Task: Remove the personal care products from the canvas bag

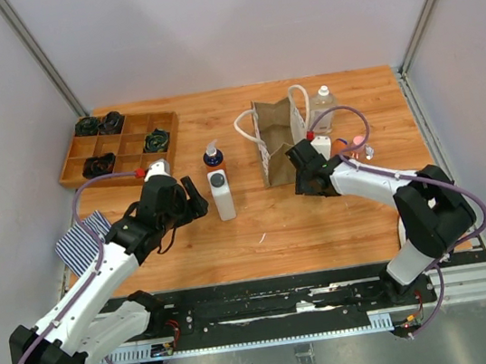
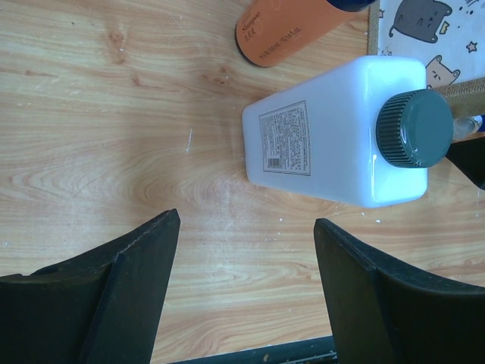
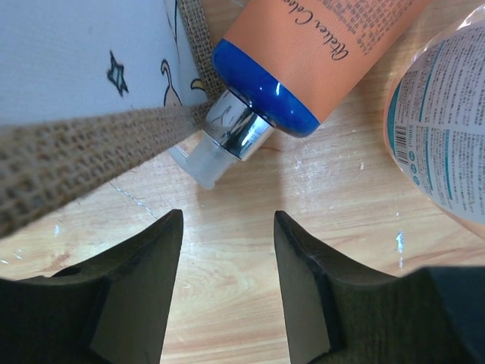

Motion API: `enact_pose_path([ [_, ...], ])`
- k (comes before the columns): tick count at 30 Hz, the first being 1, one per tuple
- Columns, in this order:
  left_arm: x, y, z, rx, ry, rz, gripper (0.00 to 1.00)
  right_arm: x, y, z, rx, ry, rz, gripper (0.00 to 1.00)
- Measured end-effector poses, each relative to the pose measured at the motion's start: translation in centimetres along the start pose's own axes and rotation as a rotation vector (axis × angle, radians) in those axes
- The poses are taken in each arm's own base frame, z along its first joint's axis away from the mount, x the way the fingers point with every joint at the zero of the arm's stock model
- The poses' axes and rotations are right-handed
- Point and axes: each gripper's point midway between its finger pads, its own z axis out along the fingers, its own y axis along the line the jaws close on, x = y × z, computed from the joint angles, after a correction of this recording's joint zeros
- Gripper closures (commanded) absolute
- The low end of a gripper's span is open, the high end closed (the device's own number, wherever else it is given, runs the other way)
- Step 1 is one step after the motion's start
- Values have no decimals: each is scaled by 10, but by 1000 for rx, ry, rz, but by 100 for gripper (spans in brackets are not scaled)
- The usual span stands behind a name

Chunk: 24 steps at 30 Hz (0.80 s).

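The tan canvas bag (image 1: 273, 141) stands upright at mid table, with white rope handles. A white rectangular bottle (image 1: 222, 196) and a blue-and-orange bottle (image 1: 212, 159) stand left of it. A clear white-capped bottle (image 1: 323, 106) and a pink-capped bottle (image 1: 358, 144) are to its right. My left gripper (image 1: 197, 198) is open and empty, just left of the white bottle (image 2: 341, 136). My right gripper (image 1: 297, 157) is open and empty at the bag's right side. In its wrist view a second blue-and-orange bottle (image 3: 303, 53) seems to lie beside the bag (image 3: 83, 159), cap toward my fingers (image 3: 227, 220).
A wooden compartment tray (image 1: 119, 146) with black coiled items sits at the back left. Striped folded cloths (image 1: 83, 241) lie at the left edge under my left arm. Grey walls close in the table on three sides. A clear labelled bottle (image 3: 447, 129) is right of my right fingers.
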Motion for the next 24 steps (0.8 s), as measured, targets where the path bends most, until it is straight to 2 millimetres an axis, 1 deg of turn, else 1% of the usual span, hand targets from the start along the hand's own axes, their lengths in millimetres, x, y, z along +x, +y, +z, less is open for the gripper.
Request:
enact_pose_path([
  [6, -1, 2, -2, -5, -5, 6, 23, -9, 5, 5, -15, -33, 111, 51],
  [15, -1, 3, -2, -8, -5, 9, 23, -22, 0, 12, -17, -57, 260, 51],
  [21, -1, 3, -2, -8, -6, 12, 23, -25, -5, 18, -14, -60, 335, 52],
  [24, -1, 3, -1, -8, -5, 16, 23, -25, -7, 24, -4, -58, 356, 53],
])
